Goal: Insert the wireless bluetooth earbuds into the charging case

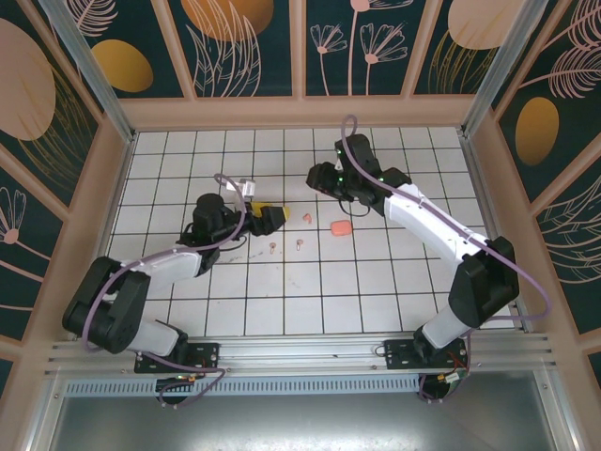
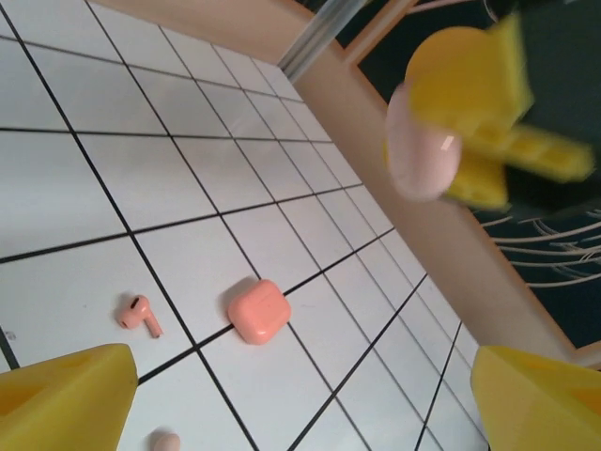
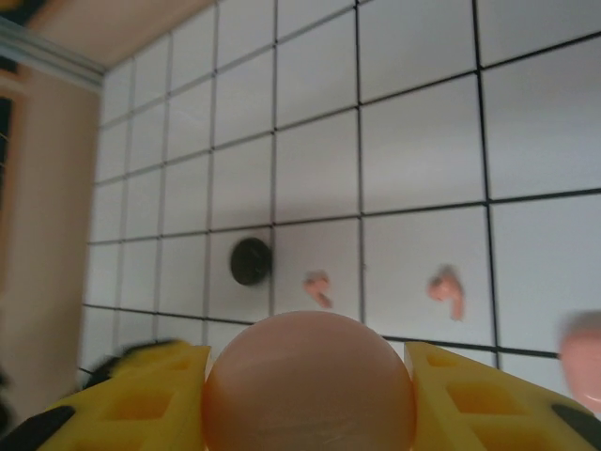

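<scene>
From above, the left gripper [image 1: 277,212] with yellow finger pads is hovering well above the white tiled table [image 1: 376,291]. A small coral-pink rounded plastic case [image 1: 340,227] is lying a little way ahead of its jaws. A tiny coral-pink stemmed earbud [image 1: 307,217] is lying between the jaws and that case.

In the left wrist view, the left jaws are standing wide apart, and nothing is sitting between them. The coral-pink case is lying on the table straight ahead of them. A coral-pink earbud [image 2: 138,313] is lying nearer, toward the left finger. A pale earbud [image 2: 164,442] is peeking in closest to the jaws. High up ahead, toward the right finger, the right gripper [image 2: 441,141] is pinching a pale pink rounded case [image 2: 421,155] off the table.

In the right wrist view, the right jaws are squeezing the pale pink case, which is filling the gap between them. Beyond the jaws, two coral-pink earbuds [image 3: 448,291] are lying apart on the tiles. A black round thing [image 3: 251,260] is sitting just left of them.
</scene>
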Motion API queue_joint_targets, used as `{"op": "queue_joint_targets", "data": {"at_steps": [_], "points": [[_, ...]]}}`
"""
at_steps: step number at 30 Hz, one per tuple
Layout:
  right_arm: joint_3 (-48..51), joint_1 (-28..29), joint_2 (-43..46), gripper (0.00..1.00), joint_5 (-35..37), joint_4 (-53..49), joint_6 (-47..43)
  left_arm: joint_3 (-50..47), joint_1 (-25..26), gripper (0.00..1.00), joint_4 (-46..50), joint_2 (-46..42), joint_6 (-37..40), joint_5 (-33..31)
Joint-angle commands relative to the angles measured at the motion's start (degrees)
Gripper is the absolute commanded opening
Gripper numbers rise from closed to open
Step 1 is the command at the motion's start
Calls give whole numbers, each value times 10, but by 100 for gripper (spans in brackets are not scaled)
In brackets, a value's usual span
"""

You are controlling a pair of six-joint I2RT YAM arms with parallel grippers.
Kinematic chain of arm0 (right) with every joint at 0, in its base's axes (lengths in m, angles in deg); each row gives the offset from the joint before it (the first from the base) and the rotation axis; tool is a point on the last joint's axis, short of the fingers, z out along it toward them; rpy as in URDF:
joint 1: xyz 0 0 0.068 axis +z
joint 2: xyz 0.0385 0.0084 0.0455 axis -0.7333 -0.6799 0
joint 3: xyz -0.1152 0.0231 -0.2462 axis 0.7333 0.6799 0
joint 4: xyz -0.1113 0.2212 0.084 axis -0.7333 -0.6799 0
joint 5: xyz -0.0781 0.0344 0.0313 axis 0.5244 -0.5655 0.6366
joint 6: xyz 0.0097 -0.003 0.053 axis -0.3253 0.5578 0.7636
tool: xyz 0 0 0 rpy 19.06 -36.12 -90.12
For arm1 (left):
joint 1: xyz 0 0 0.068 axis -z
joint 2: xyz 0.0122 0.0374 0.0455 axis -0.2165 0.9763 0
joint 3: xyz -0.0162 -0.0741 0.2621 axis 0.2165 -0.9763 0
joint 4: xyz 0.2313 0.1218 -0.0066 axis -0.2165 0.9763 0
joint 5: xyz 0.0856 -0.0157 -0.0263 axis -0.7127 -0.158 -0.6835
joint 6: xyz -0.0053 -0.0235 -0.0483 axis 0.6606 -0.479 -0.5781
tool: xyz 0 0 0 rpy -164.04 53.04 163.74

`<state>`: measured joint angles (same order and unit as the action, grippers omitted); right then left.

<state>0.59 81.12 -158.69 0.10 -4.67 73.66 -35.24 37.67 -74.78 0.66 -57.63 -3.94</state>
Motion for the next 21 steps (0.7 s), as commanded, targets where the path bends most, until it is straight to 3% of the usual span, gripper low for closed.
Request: {"op": "queue_joint_targets", "data": {"at_steps": [1, 8, 21], "points": [[-18, 1, -8, 34, -10, 56, 64, -9, 17, 87, -112, 32, -3, -13], [35, 8, 8, 33, -7, 152, 212, -9, 45, 79, -323, 97, -96, -73], [39, 40, 4, 32, 52, 176, 333, 43, 47, 64, -381, 141, -128, -81]]}}
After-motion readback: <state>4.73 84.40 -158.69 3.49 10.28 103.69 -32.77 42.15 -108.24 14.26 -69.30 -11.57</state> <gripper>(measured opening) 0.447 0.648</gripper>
